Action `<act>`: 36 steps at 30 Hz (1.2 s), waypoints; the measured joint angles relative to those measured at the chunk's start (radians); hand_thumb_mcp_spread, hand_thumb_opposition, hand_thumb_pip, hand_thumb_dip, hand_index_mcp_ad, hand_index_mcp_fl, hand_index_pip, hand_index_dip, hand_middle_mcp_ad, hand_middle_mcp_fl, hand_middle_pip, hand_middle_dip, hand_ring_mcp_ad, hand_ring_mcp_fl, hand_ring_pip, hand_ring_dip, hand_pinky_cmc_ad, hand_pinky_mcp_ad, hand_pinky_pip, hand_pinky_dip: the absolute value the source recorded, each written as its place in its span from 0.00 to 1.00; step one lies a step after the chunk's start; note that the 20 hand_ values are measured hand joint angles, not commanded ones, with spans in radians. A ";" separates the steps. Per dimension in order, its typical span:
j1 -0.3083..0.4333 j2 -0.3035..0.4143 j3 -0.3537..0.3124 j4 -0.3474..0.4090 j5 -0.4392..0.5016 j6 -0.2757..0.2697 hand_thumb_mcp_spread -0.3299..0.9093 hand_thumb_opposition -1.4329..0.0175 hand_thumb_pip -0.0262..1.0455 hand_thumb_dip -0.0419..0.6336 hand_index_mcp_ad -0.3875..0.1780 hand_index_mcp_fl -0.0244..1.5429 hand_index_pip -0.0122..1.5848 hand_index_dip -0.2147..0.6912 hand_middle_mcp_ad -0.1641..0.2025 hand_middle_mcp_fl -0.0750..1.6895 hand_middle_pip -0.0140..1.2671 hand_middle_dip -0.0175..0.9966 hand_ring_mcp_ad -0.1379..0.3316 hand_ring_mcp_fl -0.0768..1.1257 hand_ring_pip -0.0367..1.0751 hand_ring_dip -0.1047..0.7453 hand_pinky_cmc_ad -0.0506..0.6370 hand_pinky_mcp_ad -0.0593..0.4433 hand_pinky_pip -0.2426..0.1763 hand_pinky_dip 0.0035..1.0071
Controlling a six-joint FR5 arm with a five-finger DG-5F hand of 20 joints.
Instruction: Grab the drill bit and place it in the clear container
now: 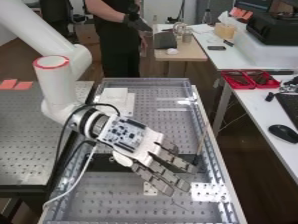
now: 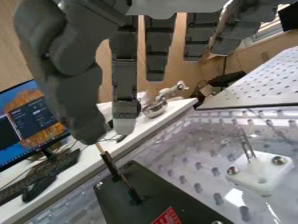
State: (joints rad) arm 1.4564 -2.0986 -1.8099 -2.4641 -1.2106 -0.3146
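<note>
A slim rod (image 2: 121,176), judged to be the drill bit, is seen rising at a slant by the dark plate (image 1: 102,162), at 3 o'clock from the palm in the high view. Its upper end is left exposed, probably so that it can be pinched from the side. The robot hand (image 1: 133,135) is held wide and empty, its fingers extended and its thumb (image 2: 74,102) brought near the rod; whether they touch cannot be told. The clear container cannot be identified with certainty.

A small white block (image 2: 261,172) is set at 6 o'clock, its thin upright metal pieces (image 2: 247,145) best avoided by lowered fingertips. A white cable (image 1: 82,172) is trailed at 7 o'clock, where it could snag. Pale blocks (image 1: 116,95) are placed at 11 o'clock, red trays (image 1: 249,86) on the side desk at 2.
</note>
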 joint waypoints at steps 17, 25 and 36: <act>0.008 -0.038 0.039 -0.002 -0.001 0.001 0.67 0.42 0.56 0.44 0.51 0.22 0.76 0.65 0.47 0.16 0.11 0.22 0.57 0.10 0.12 0.10 0.31 0.35 0.37 0.13; 0.007 -0.051 0.049 -0.008 -0.008 0.002 0.68 0.41 0.52 0.44 0.50 0.20 0.79 0.69 0.44 0.18 0.11 0.22 0.55 0.12 0.12 0.10 0.34 0.32 0.37 0.13; 0.007 -0.064 0.061 -0.006 -0.018 0.004 0.70 0.41 0.53 0.45 0.50 0.20 0.80 0.69 0.44 0.18 0.11 0.22 0.54 0.13 0.12 0.10 0.40 0.32 0.37 0.13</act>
State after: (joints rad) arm 1.4632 -2.1624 -1.7493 -2.4699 -1.2286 -0.3108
